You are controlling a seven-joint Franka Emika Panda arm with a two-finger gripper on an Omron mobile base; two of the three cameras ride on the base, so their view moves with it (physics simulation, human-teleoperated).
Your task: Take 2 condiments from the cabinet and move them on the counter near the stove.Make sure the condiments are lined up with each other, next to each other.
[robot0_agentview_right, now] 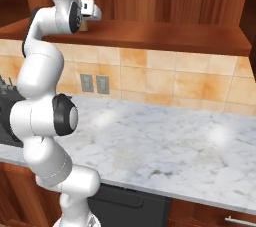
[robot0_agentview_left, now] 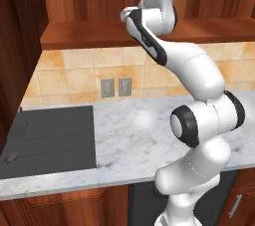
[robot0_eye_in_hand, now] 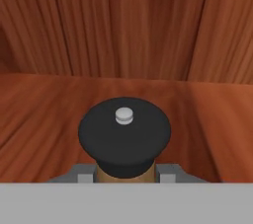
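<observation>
Shaker (robot0_eye_in_hand: 124, 141) looks light, rigid and smooth; I have the gripper (robot0_eye_in_hand: 126, 174) clamped on its tan body below the dark cap, on the cabinet shelf (robot0_eye_in_hand: 44, 119).

text: none readable | labels: none legible (shaker (robot0_eye_in_hand: 124, 144) shows a plain dark cap) | brands: none | numbers: none | signs: none

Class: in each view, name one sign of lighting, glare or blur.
Left base view: soft white glare patch on the counter. Right base view: two pale sheen spots on the marble. Hand view: the shaker cap is soft-edged, the cabinet grain smeared.
</observation>
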